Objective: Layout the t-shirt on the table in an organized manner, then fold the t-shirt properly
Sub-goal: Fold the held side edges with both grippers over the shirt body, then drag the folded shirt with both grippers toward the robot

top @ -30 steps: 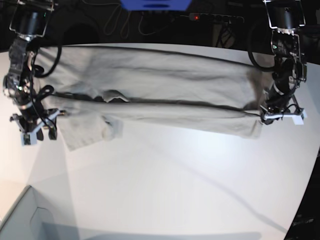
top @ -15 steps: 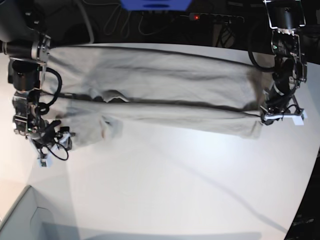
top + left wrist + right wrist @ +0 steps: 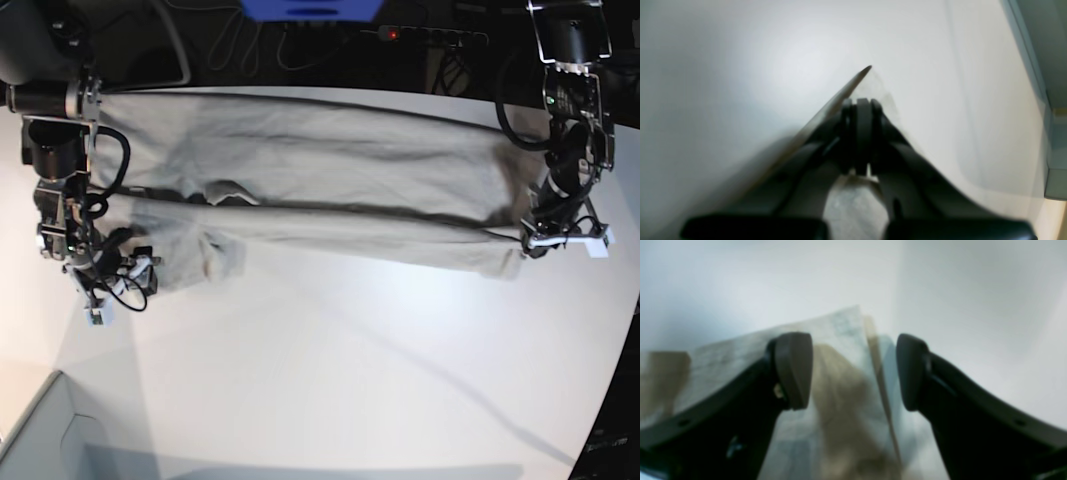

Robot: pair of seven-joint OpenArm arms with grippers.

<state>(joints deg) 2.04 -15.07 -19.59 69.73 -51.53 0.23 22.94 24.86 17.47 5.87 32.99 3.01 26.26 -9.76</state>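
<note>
I'm in the folding stage: the t-shirt (image 3: pixel 320 185) lies stretched across the far half of the desk (image 3: pixel 350 370), already doubled lengthwise into a long band. My left fingers (image 3: pixel 858 110) are pinched shut on its edge at one end. My right fingers (image 3: pixel 853 370) stand wide apart over the other end, holding nothing. Next, I judge, the right must close on that corner so both ends lift together.

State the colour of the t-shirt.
The t-shirt is plain light grey-beige, with no pattern; the base view shows it best.
</note>
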